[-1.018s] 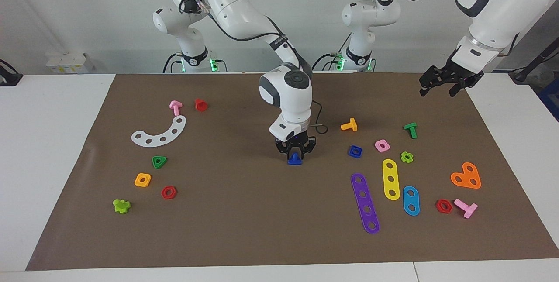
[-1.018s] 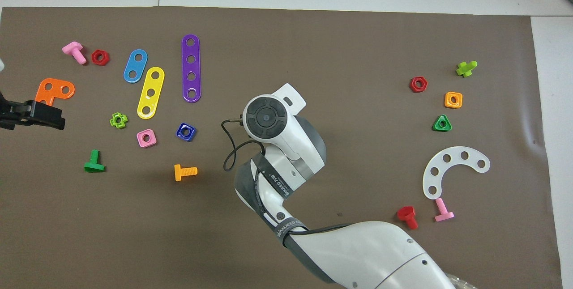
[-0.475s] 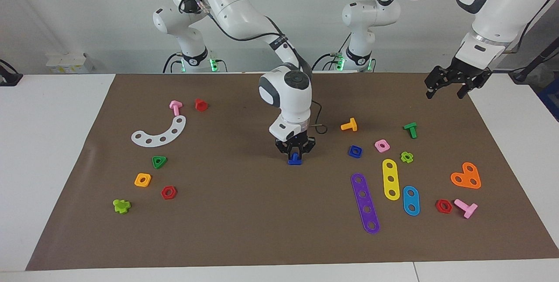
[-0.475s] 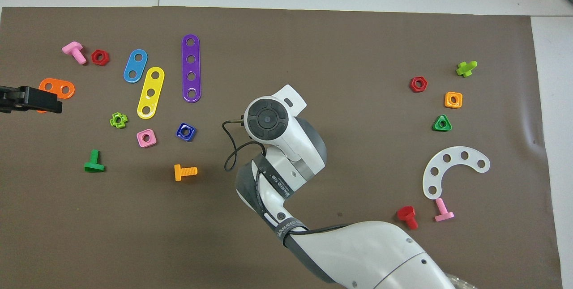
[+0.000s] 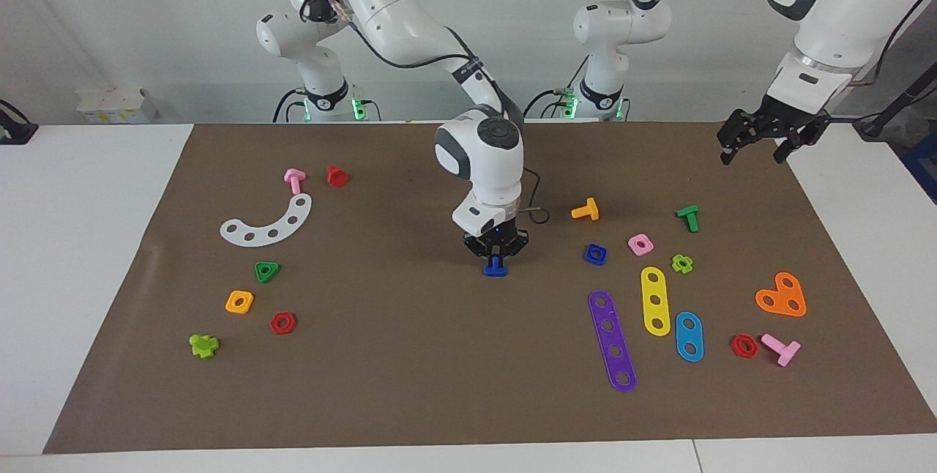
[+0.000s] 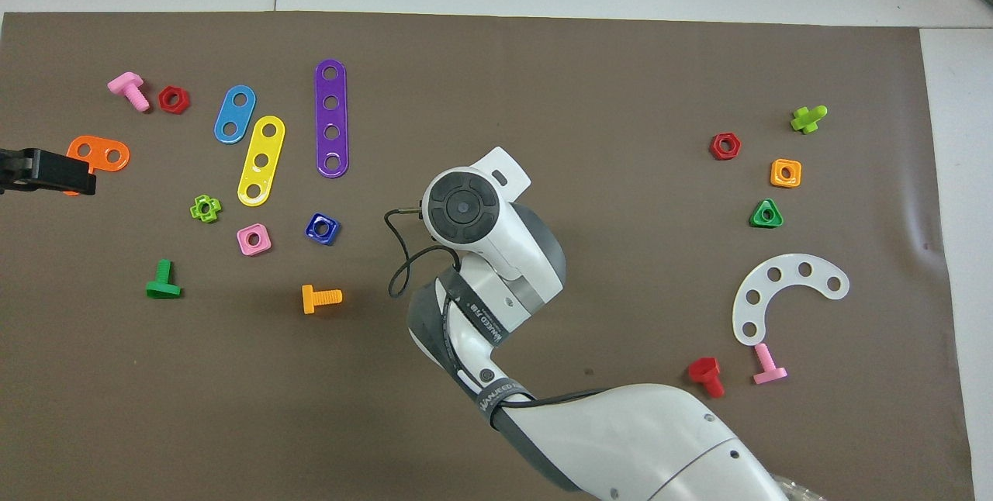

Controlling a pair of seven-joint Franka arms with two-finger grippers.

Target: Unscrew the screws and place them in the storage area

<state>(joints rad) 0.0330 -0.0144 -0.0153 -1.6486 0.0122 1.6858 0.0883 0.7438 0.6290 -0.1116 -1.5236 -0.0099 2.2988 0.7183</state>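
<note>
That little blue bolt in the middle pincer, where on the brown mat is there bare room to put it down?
The right pincer is shut on the blue bolt. Bare mat lies between the red hex nut and the purple strip, and along the edge farthest from the robots. It is crowded around the yellow strip and the white arc.

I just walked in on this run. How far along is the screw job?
Nothing shows as stored yet. In hand: the right gripper is shut on the dark-blue bolt, head down on the brown mat. The left gripper waits, open. Left: carrying it to storage.
</note>
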